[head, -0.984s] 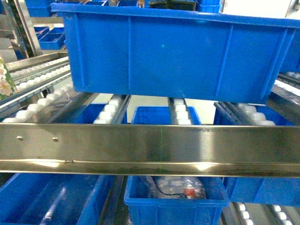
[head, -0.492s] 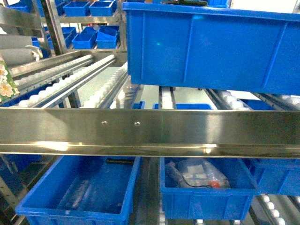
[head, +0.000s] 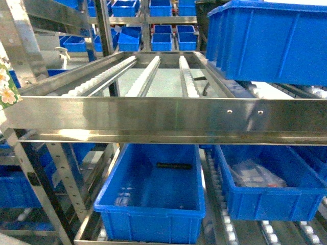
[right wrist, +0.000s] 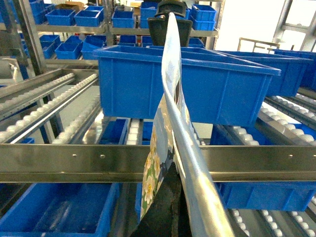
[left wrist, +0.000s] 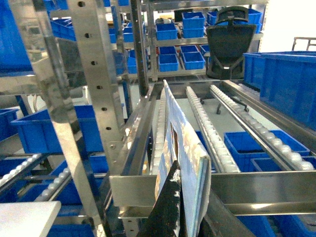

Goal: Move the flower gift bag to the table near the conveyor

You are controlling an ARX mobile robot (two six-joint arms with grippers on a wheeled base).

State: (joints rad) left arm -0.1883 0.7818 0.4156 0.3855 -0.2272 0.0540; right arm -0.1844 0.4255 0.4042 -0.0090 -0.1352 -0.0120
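Observation:
The flower gift bag [left wrist: 183, 148], blue with white daisies, stands edge-on in the left wrist view. My left gripper [left wrist: 190, 200] is shut on its lower edge, with one black finger [left wrist: 165, 212] pressed against its side. In the right wrist view the same bag [right wrist: 152, 177] rises between the jaws of my right gripper [right wrist: 175, 197], also shut on it. Only a flowered corner of the bag [head: 6, 89] shows at the head view's left edge. The conveyor [head: 145, 76] of white rollers in steel rails lies straight ahead. A white table corner [left wrist: 27, 219] shows low on the left.
A steel ledge [head: 163, 120] crosses in front of the rollers. A large blue bin [head: 271, 43] sits on the rollers at right. More blue bins [head: 153, 189] stand on the lower level. Steel rack uprights [left wrist: 96, 89] stand at left, and a black chair back [left wrist: 231, 42] behind.
The head view has swung left: the big blue bin slid from the centre to the right, and an open roller lane now fills the middle. The bag's corner stays at the left edge.

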